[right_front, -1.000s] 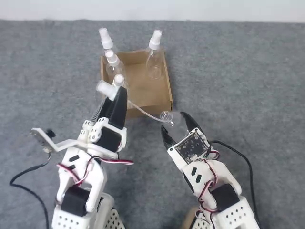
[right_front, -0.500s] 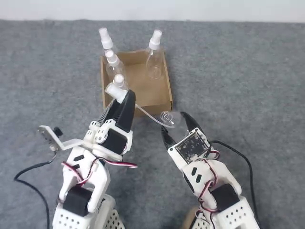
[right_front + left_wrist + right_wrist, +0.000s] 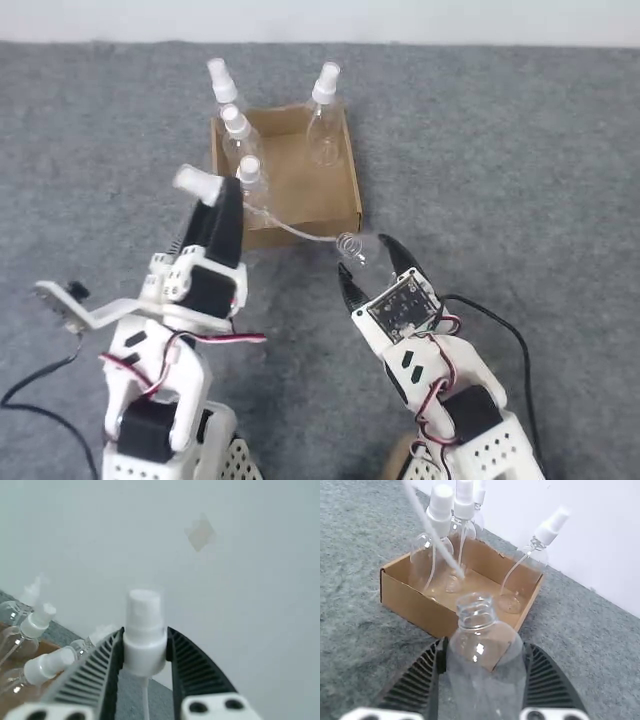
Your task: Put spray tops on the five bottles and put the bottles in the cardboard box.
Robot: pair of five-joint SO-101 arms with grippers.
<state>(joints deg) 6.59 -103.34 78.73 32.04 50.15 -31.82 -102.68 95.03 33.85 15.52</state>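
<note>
high view: the cardboard box (image 3: 352, 185) sits open on the grey carpet (image 3: 520, 150), ahead of the two arms. four capped bottles (image 3: 323, 125) of clear plastic show at the box, each with a white spray top already on. three crowd the left side, one behind the other, and one stands alone at the back right corner. whether the rearmost left one is inside the box or just behind its wall cannot be told.

the left gripper (image 3: 215, 197) is raised over the near left corner of the box and is clamped on the loose spray top (image 3: 197, 183), nozzle end away from the arm. its thin dip tube (image 3: 295, 232) trails down and to the right across the front wall of the box, ending at the mouth of the uncapped bottle (image 3: 350, 245). whether the tube tip is inside the neck cannot be told.

the right gripper (image 3: 367, 262) is just in front of the near right corner of the box. its two black fingers are closed around the uncapped bottle, which is off the carpet and apart from the box.

left wrist view: the ribbed fingers press on both sides of the spray top's collar, with the white wall (image 3: 240, 555) behind.

right wrist view: the uncapped bottle points its open threaded neck toward the box, and the dip tube crosses above it.
</note>
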